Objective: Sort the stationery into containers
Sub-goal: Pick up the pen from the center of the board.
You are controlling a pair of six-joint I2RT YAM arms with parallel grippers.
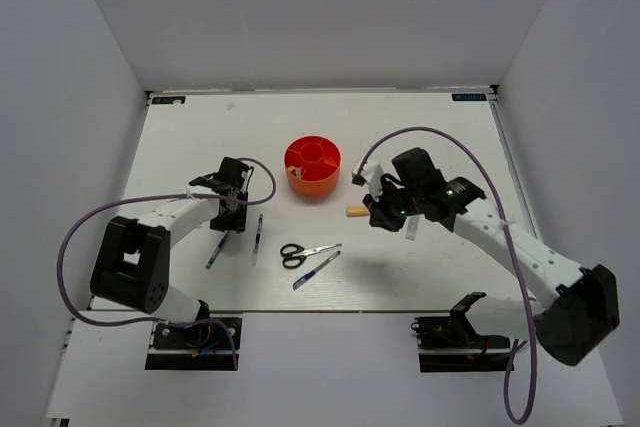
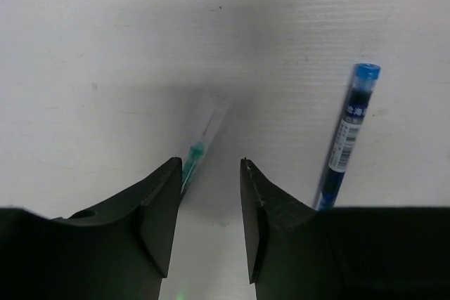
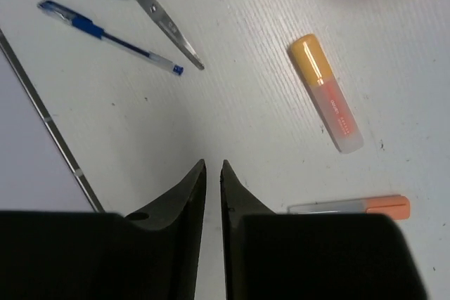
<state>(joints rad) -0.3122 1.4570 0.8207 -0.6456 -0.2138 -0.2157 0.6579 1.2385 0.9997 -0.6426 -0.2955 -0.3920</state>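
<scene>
**Overhead and wrist views of a sorting task at an early stage.** The orange organiser (image 1: pixel 318 185) is seen at the centre of the bench (image 1: pixel 430 127), and nearly all of the stationery is seen lying loose outside it; one small pale item appears in a wedge compartment at the lower left of the organiser, but what it is cannot be told.

In the overhead view the green pen (image 1: pixel 217 250) and a clear-bodied blue pen (image 1: pixel 258 237) are shown left of centre; the scissors (image 1: pixel 305 253) and a second blue pen (image 1: pixel 316 270) are shown below the organiser; the orange-yellow marker (image 1: pixel 355 211) is shown to its lower right.

The left gripper (image 2: pixel 209 166) is shown with its fingers apart and nothing between them. In the left wrist view the green pen runs from the middle of the frame down to the edge of the left-hand finger, roughly in line with the gap; the clear-bodied blue pen lies at the right of the frame. A grasp of the green pen is judged to be the step in hand.

The right gripper (image 3: pixel 212 172) is shown with its fingers almost together, parted only by a narrow slit, and empty. The marker is seen at the upper right of the right wrist view and the white-orange tube (image 3: pixel 351 206) at the lower right; neither is touched.

At least six items are thus judged still to be placed, and the task is judged barely begun
</scene>
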